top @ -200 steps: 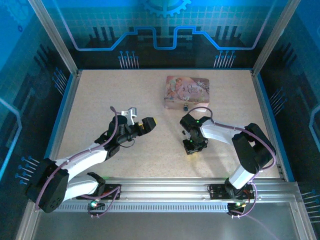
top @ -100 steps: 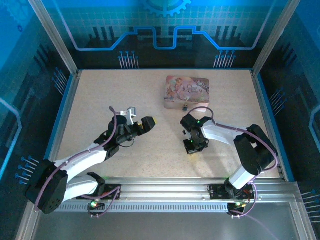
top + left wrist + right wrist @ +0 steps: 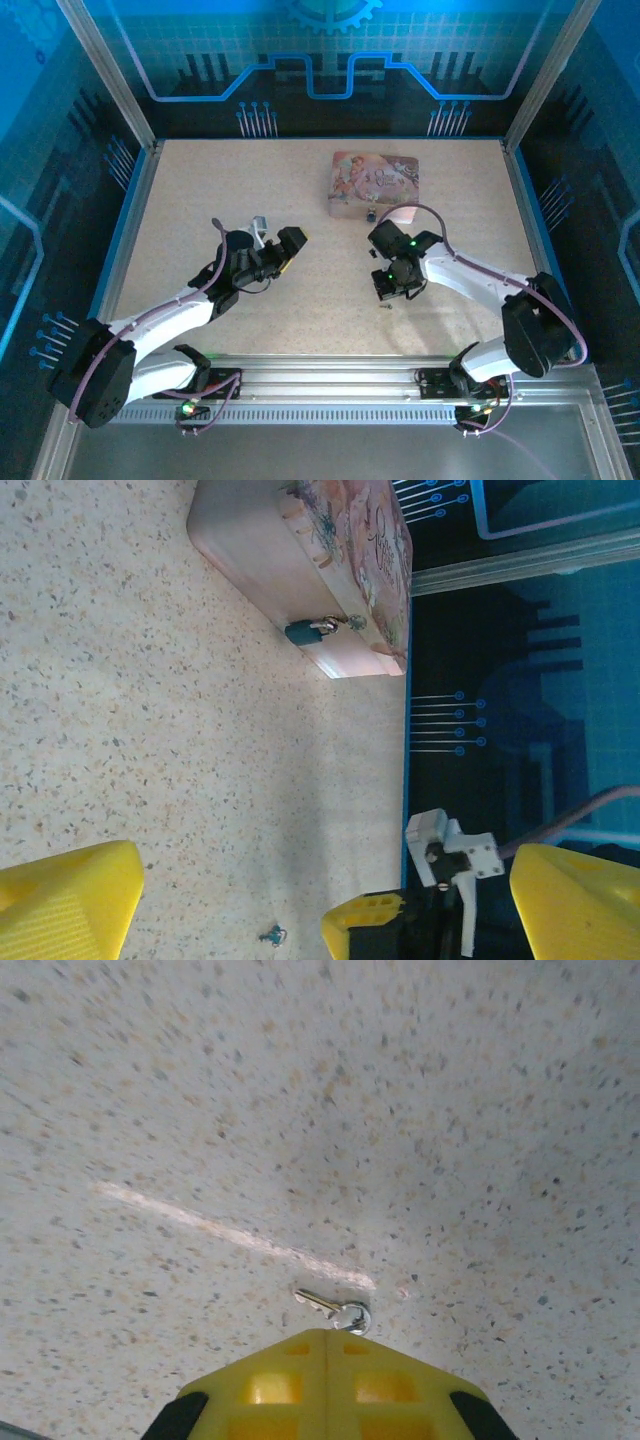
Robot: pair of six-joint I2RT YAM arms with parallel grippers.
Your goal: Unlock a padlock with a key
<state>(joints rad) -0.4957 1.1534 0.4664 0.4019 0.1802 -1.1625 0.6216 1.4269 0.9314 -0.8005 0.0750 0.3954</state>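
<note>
Grey metal, very small: the key (image 3: 335, 1309) lies flat on the speckled desk (image 3: 470, 1100), bow end nearest the tip of the right claw (image 3: 325, 1340). The claw's two yellow fingers are pressed together with nothing visible between them, so the key looks free, not gripped. A pale scuff (image 3: 230, 1235) runs across the desk just past it. In the top view the key (image 3: 388, 307) is a speck just on the near side of the right claw (image 3: 392, 287), right of centre. The padlock (image 3: 371, 214) sits farther away, touching the near edge of the pink tin (image 3: 375, 178). The left wrist view shows the padlock (image 3: 308, 632) as a dark bluish body against the tin's side wall, apparently hung from its clasp, though the fastening is too small to confirm. The left claw (image 3: 289, 241) hovers left of centre, well apart from key and padlock, with its yellow fingers (image 3: 70, 900) spread wide and empty. Judgement: the step in hand is key pickup, and neither insertion nor turning has begun. The next move calls for the right claw to spread, straddle the key and close on the bow so the blade projects clear. The key is thin and lies flat, so a slip or a skewed grip seems likely. The key must then be carried far to the padlock, which probably needs the left claw to steady it.
</note>
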